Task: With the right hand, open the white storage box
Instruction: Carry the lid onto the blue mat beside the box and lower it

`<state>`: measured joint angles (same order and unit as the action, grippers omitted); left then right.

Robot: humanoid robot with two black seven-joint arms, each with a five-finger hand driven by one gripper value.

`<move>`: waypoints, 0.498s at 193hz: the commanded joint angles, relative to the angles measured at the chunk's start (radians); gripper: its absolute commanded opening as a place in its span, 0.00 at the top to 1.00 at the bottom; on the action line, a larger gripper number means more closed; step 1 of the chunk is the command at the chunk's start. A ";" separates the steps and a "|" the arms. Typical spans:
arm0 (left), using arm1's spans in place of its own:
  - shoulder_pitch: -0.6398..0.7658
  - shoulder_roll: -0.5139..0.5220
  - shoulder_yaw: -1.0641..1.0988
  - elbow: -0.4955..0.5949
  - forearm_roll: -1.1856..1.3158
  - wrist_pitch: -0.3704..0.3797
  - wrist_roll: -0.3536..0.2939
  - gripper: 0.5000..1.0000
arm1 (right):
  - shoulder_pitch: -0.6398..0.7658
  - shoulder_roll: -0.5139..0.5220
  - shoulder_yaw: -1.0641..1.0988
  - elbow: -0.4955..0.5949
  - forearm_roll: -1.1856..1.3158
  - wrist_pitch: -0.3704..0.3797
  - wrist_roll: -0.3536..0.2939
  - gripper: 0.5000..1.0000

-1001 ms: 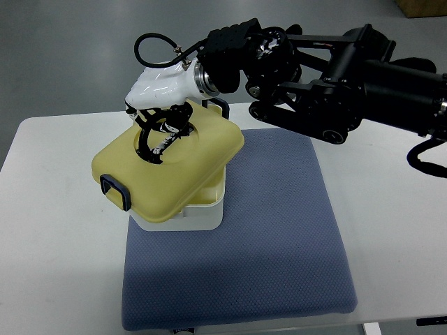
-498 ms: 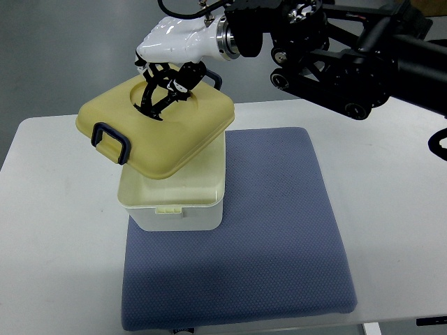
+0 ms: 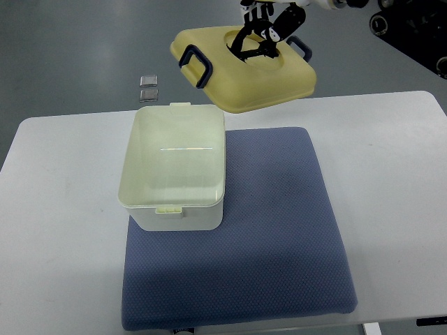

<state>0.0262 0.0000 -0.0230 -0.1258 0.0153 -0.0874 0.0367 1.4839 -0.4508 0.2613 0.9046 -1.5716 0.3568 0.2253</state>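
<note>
The yellow lid (image 3: 244, 70) is held high above the far edge of the table (image 3: 63, 181), well clear of the white storage box (image 3: 174, 171), which sits open on the far-left part of the blue mat (image 3: 279, 237). The dark fingers (image 3: 262, 38) of the right hand (image 3: 269, 28) are curled into the lid's central recess, gripping it. With the lid tilted and caught only at that recess, a slip could be expected, and it could be dropped past the table edge.

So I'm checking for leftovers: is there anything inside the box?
No, the box stands open with only its bare pale floor showing.
</note>
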 commanded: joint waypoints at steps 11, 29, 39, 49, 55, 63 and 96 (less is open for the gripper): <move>0.000 0.000 0.000 0.000 0.000 0.000 -0.001 0.00 | -0.056 -0.058 -0.002 -0.016 0.010 0.019 -0.001 1.00; 0.000 0.000 0.000 0.000 0.000 0.000 0.000 0.00 | -0.099 -0.086 0.000 -0.044 0.010 0.019 -0.001 1.00; 0.000 0.000 0.000 0.000 0.000 0.000 0.000 0.00 | -0.116 -0.097 0.000 -0.055 0.013 0.022 -0.001 1.00; 0.000 0.000 0.000 0.000 0.000 0.000 0.000 0.00 | -0.134 -0.106 -0.007 -0.062 0.028 0.028 0.000 1.00; 0.000 0.000 0.000 0.000 0.000 0.000 0.000 0.00 | -0.142 -0.112 -0.013 -0.066 0.036 0.030 0.000 1.00; 0.000 0.000 0.000 0.000 0.000 0.000 0.000 0.00 | -0.157 -0.120 -0.020 -0.069 0.051 0.039 0.000 1.00; 0.000 0.000 0.000 0.000 0.000 0.000 -0.001 0.00 | -0.215 -0.127 -0.020 -0.070 0.059 0.070 -0.001 1.00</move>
<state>0.0260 0.0000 -0.0230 -0.1258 0.0153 -0.0874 0.0367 1.2986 -0.5745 0.2414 0.8356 -1.5146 0.4118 0.2251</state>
